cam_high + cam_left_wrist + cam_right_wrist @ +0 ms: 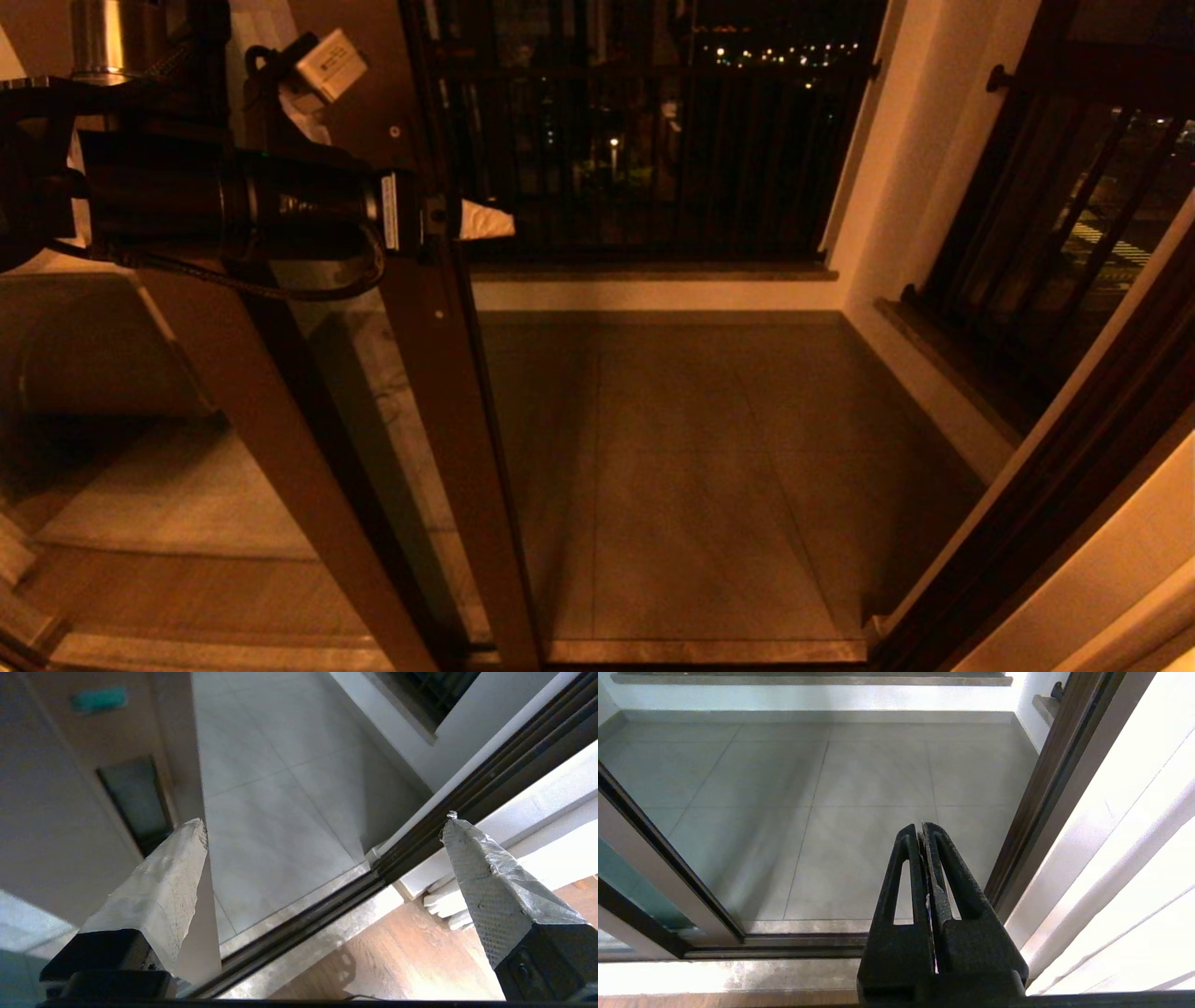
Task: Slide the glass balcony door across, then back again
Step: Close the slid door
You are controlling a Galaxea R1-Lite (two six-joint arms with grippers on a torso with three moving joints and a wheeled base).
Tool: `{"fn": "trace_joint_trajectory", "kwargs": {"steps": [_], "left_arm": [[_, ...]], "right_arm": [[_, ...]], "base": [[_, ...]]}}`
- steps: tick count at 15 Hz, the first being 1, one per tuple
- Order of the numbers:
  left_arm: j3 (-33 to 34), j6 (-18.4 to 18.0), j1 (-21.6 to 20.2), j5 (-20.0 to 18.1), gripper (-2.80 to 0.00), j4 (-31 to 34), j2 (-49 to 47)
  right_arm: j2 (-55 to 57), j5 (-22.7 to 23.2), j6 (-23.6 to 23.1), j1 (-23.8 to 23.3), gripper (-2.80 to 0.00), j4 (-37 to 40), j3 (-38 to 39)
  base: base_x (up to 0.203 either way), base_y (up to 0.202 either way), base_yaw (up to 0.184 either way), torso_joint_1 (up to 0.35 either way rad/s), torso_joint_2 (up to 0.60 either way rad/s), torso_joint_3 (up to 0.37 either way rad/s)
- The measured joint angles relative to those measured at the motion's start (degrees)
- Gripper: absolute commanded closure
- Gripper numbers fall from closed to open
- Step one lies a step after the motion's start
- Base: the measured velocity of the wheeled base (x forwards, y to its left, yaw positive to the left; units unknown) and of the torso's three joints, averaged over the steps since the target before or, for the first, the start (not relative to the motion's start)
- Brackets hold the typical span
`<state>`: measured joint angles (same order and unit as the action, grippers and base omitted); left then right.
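Left gripper [467, 222] is in front of the upright edge of the glass balcony door [439, 373].

Its taped fingers [163, 891] stand wide apart, one in front of the door's dark brown frame stile, holding nothing tight; in the head view one pale fingertip pokes out past the stile on the right. The door sits at the left of the opening, its long axis running floor to ceiling, with the tiled balcony floor [672, 467] bare to its right and the black-barred railing [653, 140] far beyond. The floor track [299, 924] runs left to right, so the coming move is probably a sideways push to the right by this nearer arm. Right gripper [924, 833], fingers pressed together, hangs idle near the right door jamb [1045, 788].
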<state>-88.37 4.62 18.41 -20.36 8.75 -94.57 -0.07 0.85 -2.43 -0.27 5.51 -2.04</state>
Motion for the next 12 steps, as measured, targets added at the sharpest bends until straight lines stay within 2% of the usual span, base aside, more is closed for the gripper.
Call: {"fn": "trace_joint_trajectory", "kwargs": {"steps": [12], "left_arm": [[-2.43,0.09,0.06,-0.08,-2.80,0.04,-2.64]], "right_arm": [[0.00,0.00,0.00,0.00,0.00,-0.01,-0.02]], "base": [[0.000,0.000,0.000,0.000,0.00,0.000]]}}
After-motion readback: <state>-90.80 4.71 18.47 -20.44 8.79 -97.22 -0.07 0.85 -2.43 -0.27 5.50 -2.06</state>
